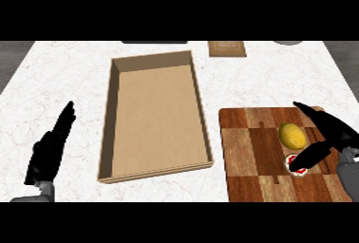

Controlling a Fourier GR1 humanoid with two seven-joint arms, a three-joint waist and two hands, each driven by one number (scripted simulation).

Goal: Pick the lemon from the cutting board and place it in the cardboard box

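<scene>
Right hand (338,134) spread wide beside lemon (292,135) on cutting board (245,156), at right edge of counter (70,71); left hand (51,147) open, straight-fingered, at left edge.

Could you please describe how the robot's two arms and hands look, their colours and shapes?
The left hand and the right hand are both black, with long slim fingers that narrow to points. Each joins a grey forearm at the wrist. Only a short part of the left forearm and the right forearm shows. No cables, markings or sleeves are visible.
</scene>
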